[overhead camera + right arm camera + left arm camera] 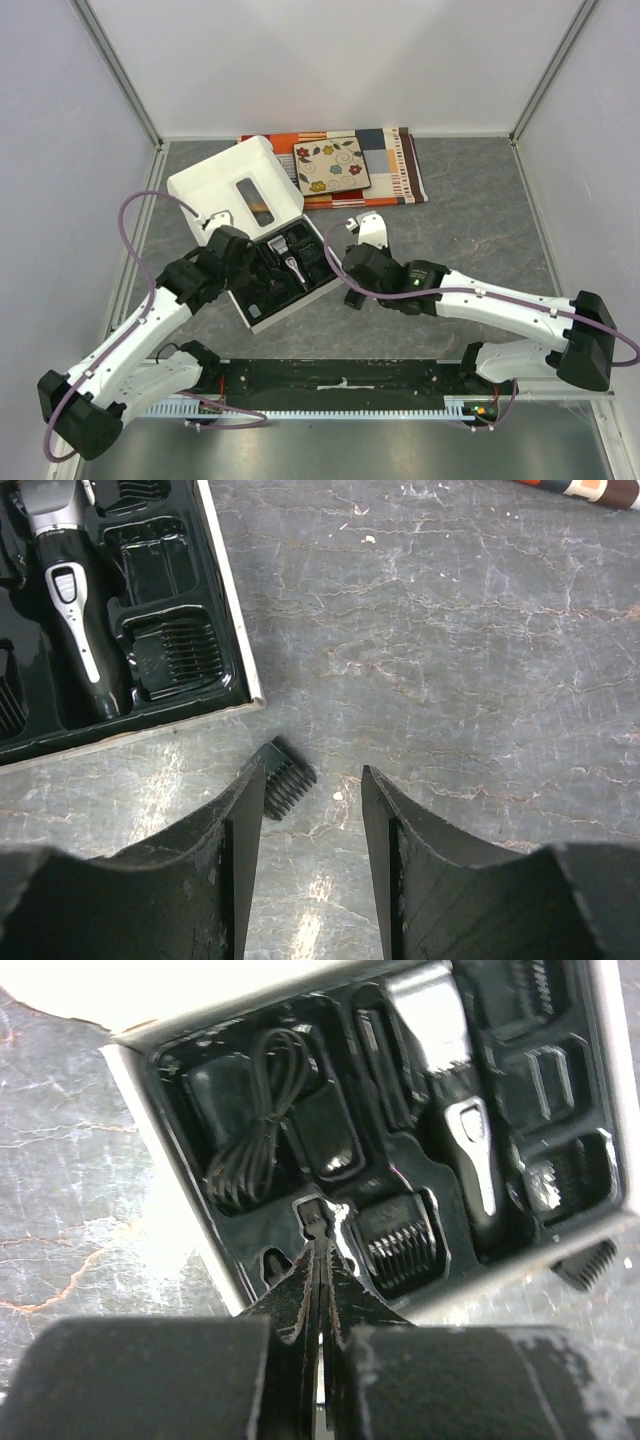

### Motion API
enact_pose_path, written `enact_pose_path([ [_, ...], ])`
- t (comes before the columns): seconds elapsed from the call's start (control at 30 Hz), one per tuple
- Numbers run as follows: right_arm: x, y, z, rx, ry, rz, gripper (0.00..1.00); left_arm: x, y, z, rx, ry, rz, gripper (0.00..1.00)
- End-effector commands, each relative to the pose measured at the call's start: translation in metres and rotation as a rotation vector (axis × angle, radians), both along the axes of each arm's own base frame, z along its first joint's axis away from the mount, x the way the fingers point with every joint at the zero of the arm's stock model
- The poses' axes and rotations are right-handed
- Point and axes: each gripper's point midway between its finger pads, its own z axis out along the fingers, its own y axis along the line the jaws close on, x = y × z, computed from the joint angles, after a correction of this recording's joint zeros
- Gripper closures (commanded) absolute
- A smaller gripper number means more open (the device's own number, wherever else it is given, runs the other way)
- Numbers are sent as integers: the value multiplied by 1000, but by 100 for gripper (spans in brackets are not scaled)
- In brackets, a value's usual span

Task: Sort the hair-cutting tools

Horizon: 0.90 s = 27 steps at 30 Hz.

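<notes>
Grey marbled surface carries everything; on it stands an open white box, lid tipped back, with a black moulded tray inside; behind the box lies a striped cloth with a flowered tile on top. The left tool is closed, fingers pressed flat together, its tips at a small recess on the tray's near edge; the right tool is spread open, over bare surface just outside the box. The black-and-silver clipper lies seated in its long slot in the tray; a coiled cord fills a compartment beside it; a seated comb guard sits just beside the left tool's tips; a loose comb guard lies on the surface outside the box, well below the right tool's left finger.
</notes>
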Motion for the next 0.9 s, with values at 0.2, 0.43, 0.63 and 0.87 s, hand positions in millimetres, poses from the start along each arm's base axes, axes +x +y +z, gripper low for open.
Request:
enact_pose_path([
  [0.2,-8,0,3,31,2,70,49,50,15,-32,-111,11,148,98],
  [0.43,-6,0,4,16,-13,88,48,57,17,-49,-100,60,178,98],
  [0.63,-5,4,4,11,-16,101,48,55,24,-43,-87,45,196,98],
  [0.87,-7,12,-3,20,11,119,48,44,39,-22,-57,42,231,98],
])
